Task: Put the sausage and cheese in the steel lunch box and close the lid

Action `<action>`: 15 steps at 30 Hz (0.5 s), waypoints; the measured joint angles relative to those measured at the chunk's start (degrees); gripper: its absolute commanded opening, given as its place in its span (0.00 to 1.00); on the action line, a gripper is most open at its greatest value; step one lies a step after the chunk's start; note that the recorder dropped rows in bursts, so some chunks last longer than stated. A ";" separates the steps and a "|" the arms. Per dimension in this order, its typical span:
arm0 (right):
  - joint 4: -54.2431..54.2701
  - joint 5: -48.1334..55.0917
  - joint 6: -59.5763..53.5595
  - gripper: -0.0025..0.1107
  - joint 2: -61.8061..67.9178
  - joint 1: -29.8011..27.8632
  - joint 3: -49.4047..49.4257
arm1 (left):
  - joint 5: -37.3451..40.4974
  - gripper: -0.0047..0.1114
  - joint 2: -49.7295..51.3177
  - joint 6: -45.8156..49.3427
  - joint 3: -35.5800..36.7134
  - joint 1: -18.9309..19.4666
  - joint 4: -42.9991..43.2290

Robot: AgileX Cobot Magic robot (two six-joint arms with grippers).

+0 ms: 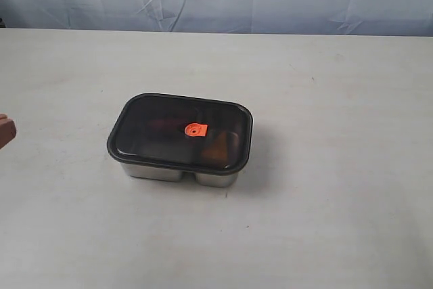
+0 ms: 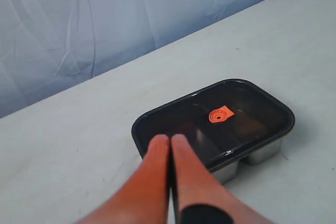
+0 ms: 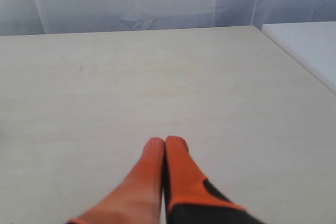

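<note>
Lid (image 1: 177, 135) caps steel lunch box (image 1: 152, 172), lengthwise left-right; left tool (image 2: 170, 139) and right tool (image 3: 165, 141) closed.

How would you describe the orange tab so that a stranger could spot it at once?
On the pale table stands one steel lunch box, covered by a dark lid. At the lid's centre sits the small orange valve tab, the only bright spot on that dark surface.

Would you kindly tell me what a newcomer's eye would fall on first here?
The dark lid, with its orange valve tab, sits on the steel lunch box near the middle of the pale table. Both grippers are shut and empty: the left gripper points toward the box, apart from it; the right gripper sees only table.
</note>
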 measured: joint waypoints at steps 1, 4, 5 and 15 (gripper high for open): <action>0.00 0.00 0.00 0.02 0.00 0.00 0.00 | 0.00 0.04 -1.63 -2.19 0.96 0.00 1.52; 0.00 0.00 0.00 0.02 0.00 0.00 0.00 | -0.23 0.04 -5.96 -14.75 3.64 0.00 7.70; 0.00 0.00 0.00 0.02 0.00 0.00 0.00 | -0.36 0.04 -7.16 -19.38 4.71 0.00 10.18; 0.00 0.00 0.00 0.02 0.00 0.00 0.00 | -0.19 0.04 -15.43 -37.71 14.53 4.77 17.98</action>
